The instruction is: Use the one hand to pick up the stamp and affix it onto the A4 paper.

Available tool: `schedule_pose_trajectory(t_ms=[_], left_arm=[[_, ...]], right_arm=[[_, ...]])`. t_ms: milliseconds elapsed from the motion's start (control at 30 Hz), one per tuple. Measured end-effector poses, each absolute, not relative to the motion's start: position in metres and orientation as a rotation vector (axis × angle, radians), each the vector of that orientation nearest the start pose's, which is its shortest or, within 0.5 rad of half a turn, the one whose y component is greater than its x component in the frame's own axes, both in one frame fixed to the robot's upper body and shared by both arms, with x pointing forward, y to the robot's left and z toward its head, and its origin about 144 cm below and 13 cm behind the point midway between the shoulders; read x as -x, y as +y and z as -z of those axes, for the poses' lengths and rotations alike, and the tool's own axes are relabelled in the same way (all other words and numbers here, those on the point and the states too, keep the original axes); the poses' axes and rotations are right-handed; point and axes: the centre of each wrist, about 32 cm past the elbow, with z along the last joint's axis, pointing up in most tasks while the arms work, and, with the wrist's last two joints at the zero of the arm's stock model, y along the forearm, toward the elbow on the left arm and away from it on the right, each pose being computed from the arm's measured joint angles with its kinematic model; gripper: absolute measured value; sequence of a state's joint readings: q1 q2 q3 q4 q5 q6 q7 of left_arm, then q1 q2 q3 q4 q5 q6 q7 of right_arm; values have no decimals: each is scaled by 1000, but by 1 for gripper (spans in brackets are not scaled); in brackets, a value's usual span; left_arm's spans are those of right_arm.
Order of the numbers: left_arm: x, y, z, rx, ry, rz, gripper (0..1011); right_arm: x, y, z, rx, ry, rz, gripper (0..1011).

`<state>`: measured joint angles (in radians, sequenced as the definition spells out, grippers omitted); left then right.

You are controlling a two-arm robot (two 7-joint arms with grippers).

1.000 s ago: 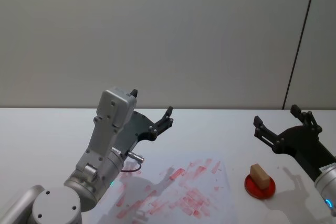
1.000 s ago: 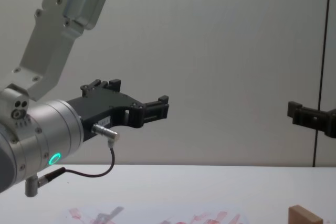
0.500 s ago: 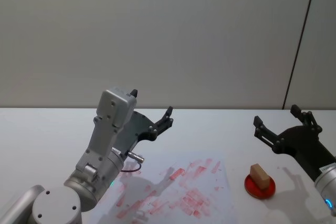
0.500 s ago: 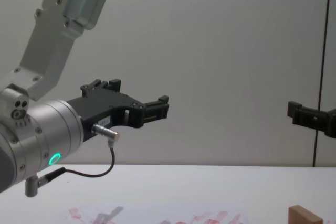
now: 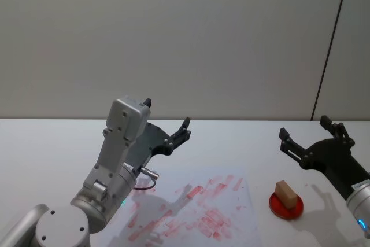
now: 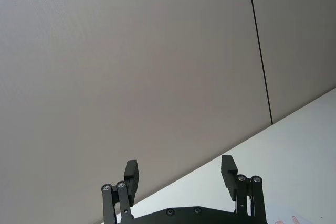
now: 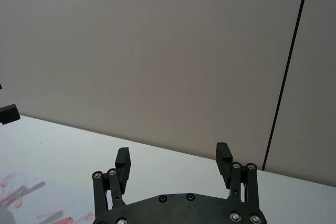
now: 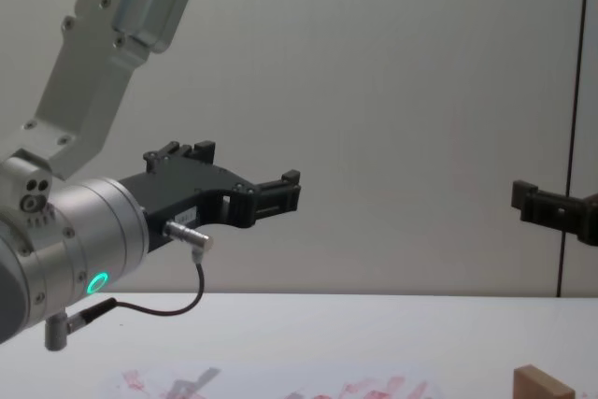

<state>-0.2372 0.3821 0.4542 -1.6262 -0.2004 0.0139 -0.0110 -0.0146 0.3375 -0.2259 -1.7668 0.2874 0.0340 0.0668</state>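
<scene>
The stamp (image 5: 285,192), a small tan wooden block, stands on a round red ink pad (image 5: 287,207) at the table's right; its top corner shows in the chest view (image 8: 542,385). The A4 paper (image 5: 193,209), white with red smears and prints, lies flat in the middle. My right gripper (image 5: 304,128) hovers open above and just behind the stamp, nothing between its fingers (image 7: 173,155). My left gripper (image 5: 167,114) hangs open in the air over the paper's far left corner, also empty (image 6: 180,169) (image 8: 238,167).
The white table (image 5: 52,148) runs to a plain grey wall behind. A thin cable (image 8: 177,306) loops under the left wrist. The left arm's grey link (image 5: 121,137) rises over the paper's left side.
</scene>
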Motion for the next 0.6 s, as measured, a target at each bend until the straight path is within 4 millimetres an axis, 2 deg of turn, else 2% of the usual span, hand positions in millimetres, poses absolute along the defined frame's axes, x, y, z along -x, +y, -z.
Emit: schedule_pose_trajectory(t_ms=[600], left_arm=[[-492,198,-1204,-61,-268,-1124,1002]], right_arm=[[-441,-242,-1189,-7,-67,1227,1001]])
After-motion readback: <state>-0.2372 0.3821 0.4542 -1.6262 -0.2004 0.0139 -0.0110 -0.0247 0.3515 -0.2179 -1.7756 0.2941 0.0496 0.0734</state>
